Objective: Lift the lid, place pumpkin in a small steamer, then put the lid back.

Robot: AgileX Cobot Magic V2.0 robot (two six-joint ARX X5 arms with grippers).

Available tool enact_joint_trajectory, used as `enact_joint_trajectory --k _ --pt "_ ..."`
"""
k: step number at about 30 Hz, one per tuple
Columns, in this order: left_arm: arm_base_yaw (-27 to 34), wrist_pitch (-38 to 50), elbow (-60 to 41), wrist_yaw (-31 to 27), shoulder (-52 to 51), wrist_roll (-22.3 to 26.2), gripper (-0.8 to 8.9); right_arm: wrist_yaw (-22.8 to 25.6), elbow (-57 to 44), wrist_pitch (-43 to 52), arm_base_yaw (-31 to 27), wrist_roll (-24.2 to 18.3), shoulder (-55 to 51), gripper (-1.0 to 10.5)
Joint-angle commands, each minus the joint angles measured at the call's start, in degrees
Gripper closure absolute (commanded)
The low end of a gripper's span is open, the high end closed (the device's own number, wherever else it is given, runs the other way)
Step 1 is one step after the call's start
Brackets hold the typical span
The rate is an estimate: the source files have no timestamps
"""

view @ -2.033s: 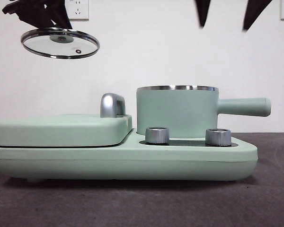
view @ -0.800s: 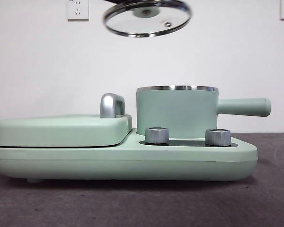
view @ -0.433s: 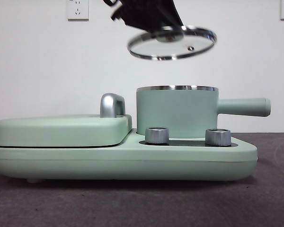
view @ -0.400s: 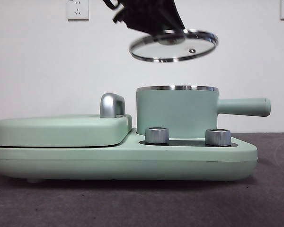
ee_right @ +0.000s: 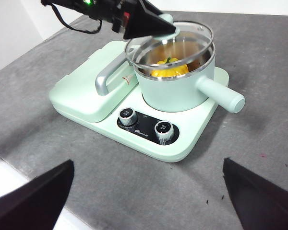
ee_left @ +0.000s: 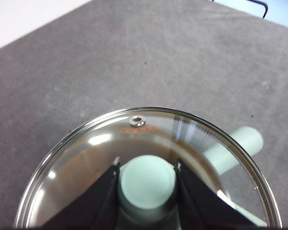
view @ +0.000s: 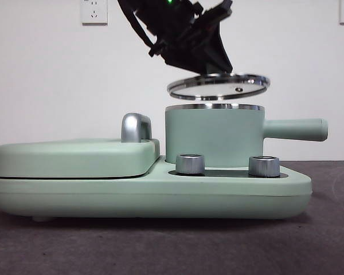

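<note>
Wide mint-green appliance base on grey table, w/ flat grill cover on its left half and two silver knobs along near edge of right half. Chrome handle at cover's right end, just beside the pot. Small steamer sitting on base's right half, behind the knobs, long side handle sticking out to the right. Left gripper coming in from above, jaws clamped on mint knob of the lid. Lid hanging just above steamer's steel rim, slightly tilted, apart from rim; left part over the pot, right edge past it. Pumpkin inside steamer, yellow w/ green stem, seen thru the glass in right wrist view; prob resting on pot's floor, hard to tell. Right gripper held high over near side of table, well apart from everything, jaws spread wide
</note>
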Motion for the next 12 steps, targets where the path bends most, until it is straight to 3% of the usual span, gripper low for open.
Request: enact_joint_trajectory --k 1,12 --pt "-0.2 1.9 1.1 0.1 1.6 0.7 7.95 -0.2 0.5 0.6 0.5 0.2 0.0 4.6" --pt "-0.1 2.9 1.1 -0.8 2.7 0.7 7.95 0.0 0.5 0.6 0.5 0.8 0.0 4.7"
